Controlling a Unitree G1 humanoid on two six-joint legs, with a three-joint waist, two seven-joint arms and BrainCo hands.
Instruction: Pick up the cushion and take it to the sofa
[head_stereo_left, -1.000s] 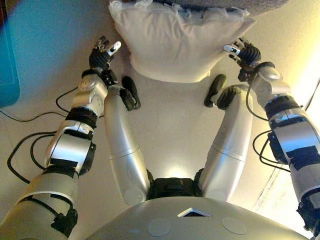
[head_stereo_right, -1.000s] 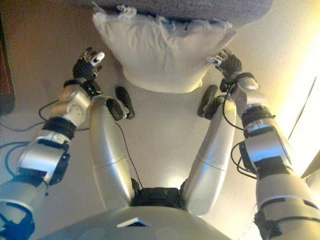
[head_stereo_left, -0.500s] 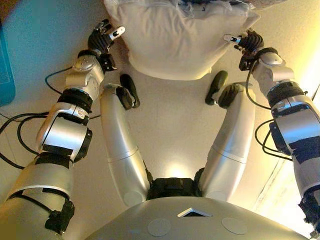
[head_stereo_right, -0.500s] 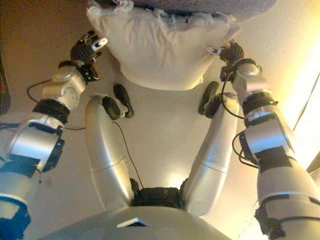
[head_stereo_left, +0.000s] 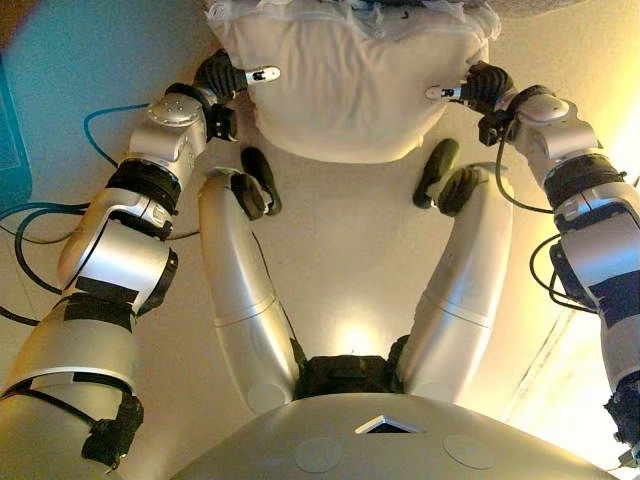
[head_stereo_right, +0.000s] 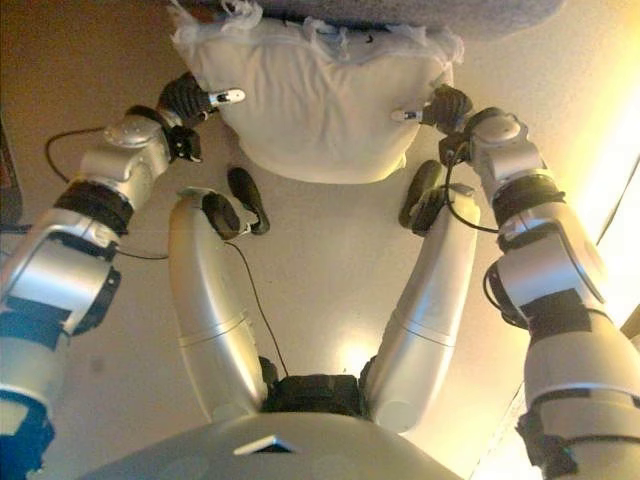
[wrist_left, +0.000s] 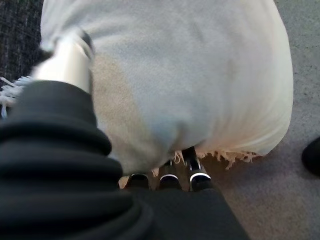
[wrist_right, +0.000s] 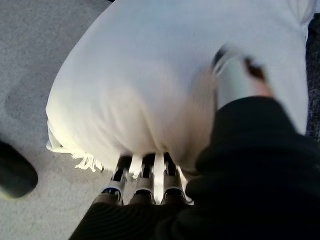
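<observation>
A cream cushion (head_stereo_left: 350, 90) with fringed edges stands on the floor and leans on the grey sofa (head_stereo_right: 450, 10) at the far side. My left hand (head_stereo_left: 222, 78) grips its left side. The thumb (wrist_left: 70, 60) lies on the cushion's face and the fingers (wrist_left: 170, 177) reach under its edge. My right hand (head_stereo_left: 485, 85) grips the right side the same way, thumb (wrist_right: 235, 75) on the face and fingers (wrist_right: 145, 175) beneath. The cushion (wrist_right: 150, 75) is squeezed between the two hands.
A teal object (head_stereo_left: 8, 130) stands at the far left edge. The dark sofa fabric (wrist_left: 15, 30) is right behind the cushion. Grey carpet (wrist_right: 40, 60) lies beneath it.
Both hands have moved inward from beside the cushion onto its two sides, thumbs over its face. The cushion's sides are pressed in and it looks narrower.
</observation>
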